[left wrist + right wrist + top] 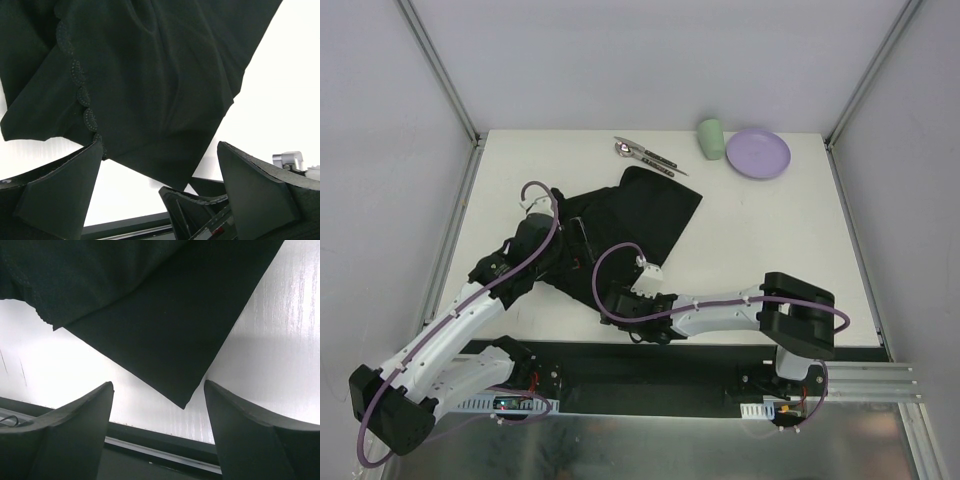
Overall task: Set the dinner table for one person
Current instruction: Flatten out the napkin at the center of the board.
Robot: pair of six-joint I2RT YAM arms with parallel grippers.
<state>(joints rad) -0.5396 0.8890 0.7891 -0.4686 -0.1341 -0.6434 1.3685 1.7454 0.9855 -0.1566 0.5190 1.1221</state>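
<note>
The dinner table (770, 240) is a white top with a crumpled black cloth mat (645, 212) left of its middle. My left gripper (572, 238) is at the mat's left side. In the left wrist view it (160, 172) stands open above a folded, scallop-stitched part of the mat (150, 85), holding nothing. My right gripper (612, 300) is low at the mat's near corner. In the right wrist view it (159, 385) is open, with that pointed corner (175, 370) reaching between its fingers (80, 425) and touching neither.
At the back edge lie dark-handled cutlery (645, 153), a green cup (711, 137) on its side and a purple plate (758, 153). Grey frame rails (450, 230) border the table. A black strip (650, 365) runs along the near edge by the arm bases.
</note>
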